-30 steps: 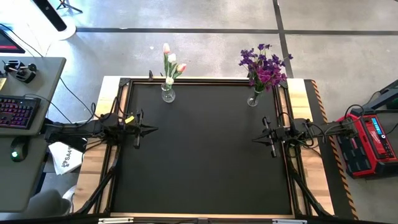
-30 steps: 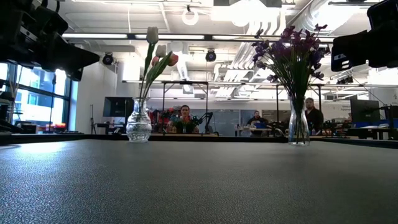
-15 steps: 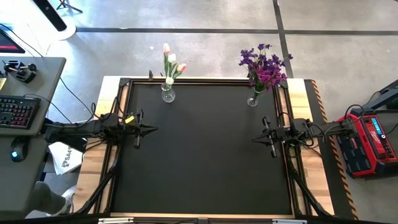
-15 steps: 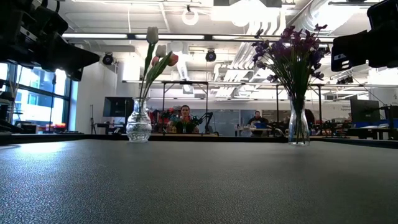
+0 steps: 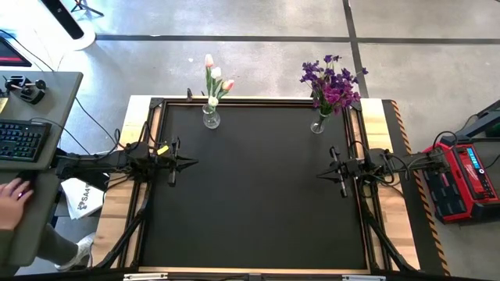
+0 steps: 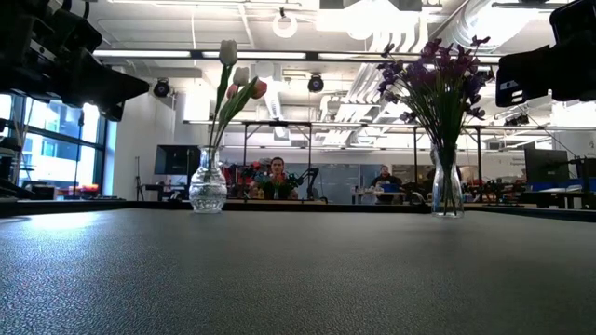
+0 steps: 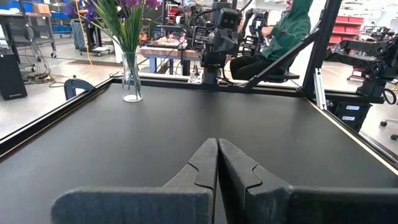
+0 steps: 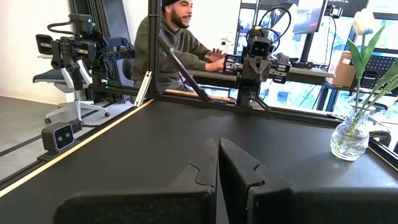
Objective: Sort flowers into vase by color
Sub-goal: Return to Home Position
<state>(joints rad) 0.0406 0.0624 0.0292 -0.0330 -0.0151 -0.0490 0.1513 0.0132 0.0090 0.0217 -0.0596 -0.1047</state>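
1. Flowers stand in 2 vases along the far edge of the table. White and pink tulip buds on long green stems point(image 5: 212, 76) sit in a round clear glass vase point(image 5: 211, 119) toward the far-left corner. Bushy purple clustered blooms point(image 5: 332, 84) sit in a slim clear glass vase point(image 5: 318, 125) nearer the far-right corner.
2. Both vases are upright on the black table mat point(image 5: 258, 211), just inside its dark raised frame, and well apart from each other.
3. At the mat's left edge, about halfway along it, the left gripper point(image 5: 194, 162) points inward toward the centre. Its 2 dark fingers are pressed together with nothing between them.
4. At the mat's right edge, roughly opposite, the right gripper point(image 5: 319, 173) points inward. Its 2 fingers are also pressed together and hold nothing.
5. A wide stretch of black mat lies between the 2 facing gripper tips. Both grippers are well apart from the vases.
6. A light wooden border point(image 5: 109, 211) runs outside the frame on the left and right sides.
7. Beyond the table, a red tool case point(image 5: 461, 176) sits on the floor to the right. To the left, a person's hand point(image 5: 12, 195) rests on a grey desk point(image 5: 55, 94) near a dark keyboard point(image 5: 19, 140).
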